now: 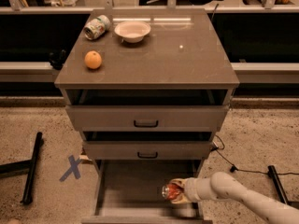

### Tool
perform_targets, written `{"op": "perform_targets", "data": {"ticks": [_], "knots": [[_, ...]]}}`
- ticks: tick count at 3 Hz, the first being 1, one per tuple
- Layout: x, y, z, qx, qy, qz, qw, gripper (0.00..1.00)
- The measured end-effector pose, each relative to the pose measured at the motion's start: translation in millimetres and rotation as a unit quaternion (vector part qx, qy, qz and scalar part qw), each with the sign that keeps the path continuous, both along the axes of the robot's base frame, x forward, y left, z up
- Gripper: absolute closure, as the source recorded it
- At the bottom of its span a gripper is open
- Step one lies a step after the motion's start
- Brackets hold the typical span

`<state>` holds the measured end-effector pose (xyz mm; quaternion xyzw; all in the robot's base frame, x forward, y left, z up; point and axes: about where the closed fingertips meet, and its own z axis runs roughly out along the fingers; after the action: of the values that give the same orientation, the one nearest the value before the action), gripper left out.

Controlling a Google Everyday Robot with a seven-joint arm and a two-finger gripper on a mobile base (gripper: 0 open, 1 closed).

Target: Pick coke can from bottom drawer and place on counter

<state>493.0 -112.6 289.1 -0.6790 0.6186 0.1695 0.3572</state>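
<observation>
Coke can [168, 191] lies on its side in the claw [176, 192], red body showing between the pale fingers [180, 199], silver end turned to the left; the claw is closed around it, one finger above and one below, and whether the can touches the drawer floor or hangs just over it cannot be told. Can and claw sit over the right front part of the bottom drawer [126, 188], which stands pulled out from the cabinet, its flat floor bare on the left; the white arm [233, 190] reaches in from the lower right corner of the view, crossing the drawer's right wall.

Above it the middle drawer [117, 150] and the top drawer [107, 118] each carry a small black handle at the centre of the front, with a dark gap over each. On the table [187, 55], the cabinet's glossy grey-brown top, three things rest towards the left and back: a green-and-white can [96, 27] lying on its side at the back left corner; a white bowl [132, 31] just to its right; an orange [93, 59] nearer the front left edge, apart from both. The right half of the table shows only reflected light.

On the speckled floor to the left there is a blue tape cross [72, 168] and a black stand leg [32, 168]; a black cable [229, 160] runs along the floor on the right.
</observation>
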Motion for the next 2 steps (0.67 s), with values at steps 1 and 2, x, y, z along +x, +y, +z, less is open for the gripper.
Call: {"op": "perform_targets", "data": {"ticks": [1, 2], "knots": [[-12.1, -38.6, 0.3, 0.000, -0.006, -0.035, 0.9994, 1.00], [-11.9, -36.7, -0.4, 0.000, -0.005, -0.034, 0.9994, 1.00]]}}
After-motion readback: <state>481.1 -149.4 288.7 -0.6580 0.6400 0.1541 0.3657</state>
